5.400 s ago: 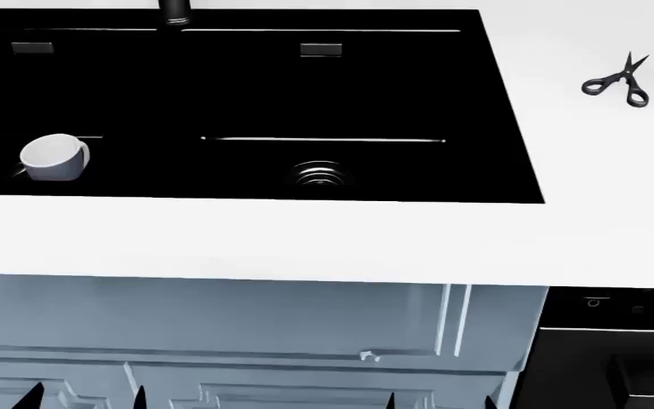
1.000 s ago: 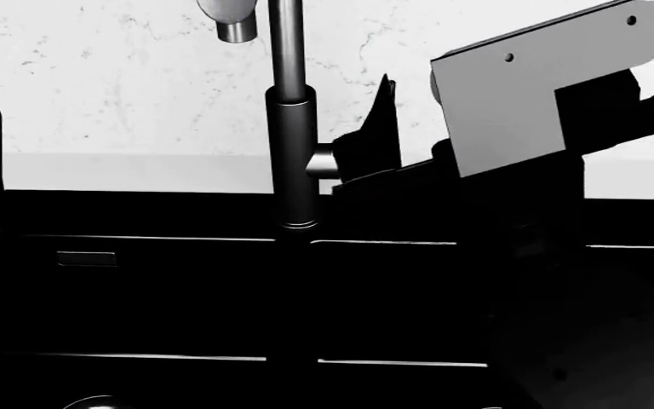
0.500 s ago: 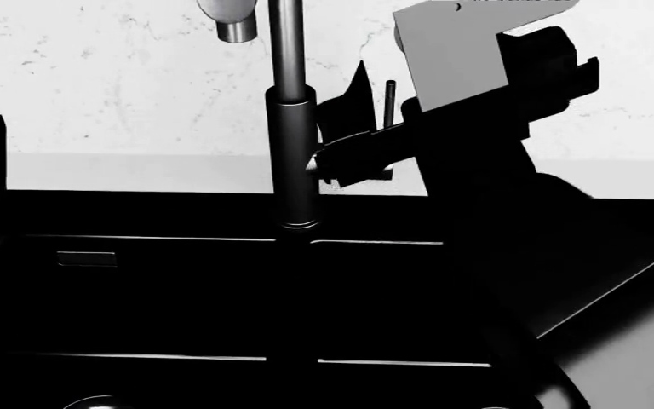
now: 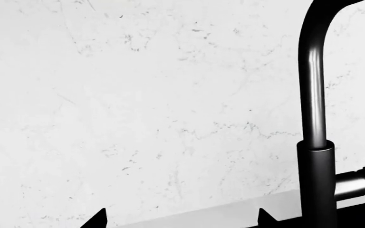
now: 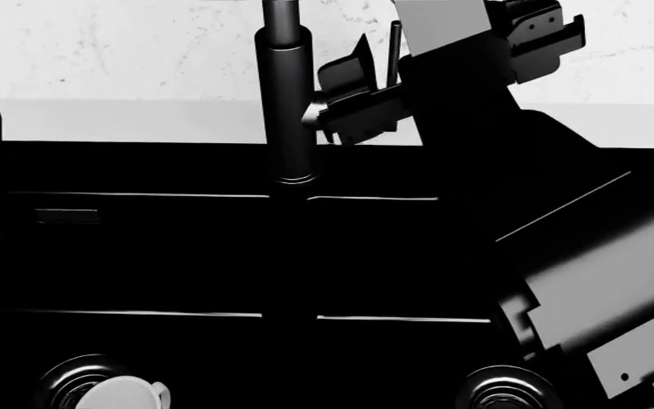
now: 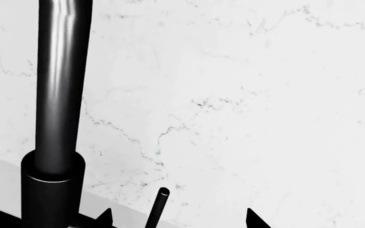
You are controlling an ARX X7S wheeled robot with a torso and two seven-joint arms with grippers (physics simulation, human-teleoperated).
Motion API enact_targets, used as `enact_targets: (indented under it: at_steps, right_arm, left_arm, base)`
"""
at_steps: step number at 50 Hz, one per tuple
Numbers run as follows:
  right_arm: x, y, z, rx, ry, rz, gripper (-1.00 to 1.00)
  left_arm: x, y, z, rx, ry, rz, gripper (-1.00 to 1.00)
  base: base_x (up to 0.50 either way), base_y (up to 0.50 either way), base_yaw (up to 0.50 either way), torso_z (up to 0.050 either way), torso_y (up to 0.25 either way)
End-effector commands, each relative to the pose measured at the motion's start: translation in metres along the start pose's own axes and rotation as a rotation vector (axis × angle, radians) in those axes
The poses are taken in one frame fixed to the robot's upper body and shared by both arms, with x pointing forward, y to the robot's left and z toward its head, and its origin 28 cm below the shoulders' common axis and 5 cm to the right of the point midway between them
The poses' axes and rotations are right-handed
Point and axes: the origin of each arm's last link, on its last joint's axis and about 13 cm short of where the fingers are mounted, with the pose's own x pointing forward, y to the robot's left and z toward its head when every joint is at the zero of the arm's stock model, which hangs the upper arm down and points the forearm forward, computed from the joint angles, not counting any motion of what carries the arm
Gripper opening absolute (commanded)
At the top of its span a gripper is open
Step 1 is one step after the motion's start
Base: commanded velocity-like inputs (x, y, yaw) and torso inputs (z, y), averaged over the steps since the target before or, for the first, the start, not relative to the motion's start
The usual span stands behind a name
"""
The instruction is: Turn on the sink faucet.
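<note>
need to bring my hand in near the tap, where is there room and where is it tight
Open: the ledge between wall and sink, on the faucet's left. Tight: the lever side, where the right gripper sits.

R pincer (image 5: 361, 89) raised, jaws apart; L pincer (image 4: 179, 219) also open
</note>
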Motion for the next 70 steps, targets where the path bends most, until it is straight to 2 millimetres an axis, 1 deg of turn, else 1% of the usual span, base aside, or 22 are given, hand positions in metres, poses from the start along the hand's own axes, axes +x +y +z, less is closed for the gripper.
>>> enact_targets:
  at_steps: [1, 11, 16, 19, 29, 31, 39, 48, 57, 59, 64, 66, 70]
  right_arm:
    - [0.010, -0.004, 0.005, -0.005, 0.004, -0.009, 1.00]
    - [0.021, -0.002, 0.004, 0.003, 0.016, -0.006, 1.00]
    - [0.025, -0.001, 0.000, 0.004, 0.029, -0.001, 1.00]
    - [0.027, 0.001, -0.002, -0.002, 0.034, 0.002, 1.00]
    - [0.029, 0.000, 0.003, -0.005, 0.031, -0.002, 1.00]
    - [0.030, -0.001, 0.004, -0.009, 0.029, -0.003, 1.00]
    - [0.035, -0.003, 0.004, 0.001, 0.029, -0.008, 1.00]
    - [0.039, -0.004, -0.002, 0.016, 0.041, -0.012, 1.00]
    - [0.043, -0.001, -0.003, 0.007, 0.042, 0.002, 1.00]
    - [0.044, -0.001, -0.003, 0.007, 0.041, 0.003, 1.00]
    - [0.045, 0.000, -0.001, 0.007, 0.036, 0.007, 1.00]
    - [0.046, 0.000, 0.001, 0.011, 0.031, 0.009, 1.00]
    - [0.048, -0.001, -0.004, 0.034, 0.037, -0.003, 1.00]
  left_arm:
    - [-0.002, 0.000, 0.003, -0.011, -0.016, -0.005, 1.00]
    - [-0.002, 0.000, 0.000, -0.004, -0.014, -0.006, 1.00]
    - [-0.002, -0.001, 0.000, 0.003, -0.015, -0.012, 1.00]
    - [-0.002, -0.002, -0.001, 0.037, -0.028, -0.001, 1.00]
    - [-0.002, -0.001, -0.001, 0.015, -0.021, -0.011, 1.00]
    - [-0.002, -0.001, 0.000, -0.011, -0.025, -0.015, 1.00]
    - [-0.002, 0.000, 0.000, -0.002, -0.021, -0.016, 1.00]
    - [-0.001, -0.002, -0.002, -0.002, -0.021, -0.025, 1.00]
    - [-0.002, -0.004, -0.001, 0.025, -0.027, -0.028, 1.00]
    - [-0.002, -0.003, 0.002, 0.017, -0.026, -0.027, 1.00]
    - [-0.003, -0.003, 0.003, 0.011, -0.031, -0.034, 1.00]
    - [-0.005, -0.004, 0.002, -0.032, -0.018, -0.043, 1.00]
    - [-0.007, -0.003, 0.001, -0.021, -0.027, -0.040, 1.00]
  base:
    - [0.00, 0.00, 0.00, 0.000, 0.000]
    - [0.00, 0.00, 0.00, 0.000, 0.000]
    - [0.00, 0.00, 0.00, 0.000, 0.000]
    - [0.00, 0.00, 0.00, 0.011, -0.068]
    - [0.00, 0.00, 0.00, 0.032, -0.203]
    - [0.00, 0.00, 0.00, 0.029, -0.036]
    - [0.00, 0.00, 0.00, 0.000, 0.000]
    - [0.00, 0.00, 0.00, 0.000, 0.000]
    - [0.00, 0.00, 0.00, 0.011, -0.057]
    - [0.00, 0.00, 0.00, 0.025, -0.131]
    - [0.00, 0.00, 0.00, 0.025, -0.115]
    - [0.00, 0.00, 0.00, 0.000, 0.000]
    - [0.00, 0.00, 0.00, 0.000, 0.000]
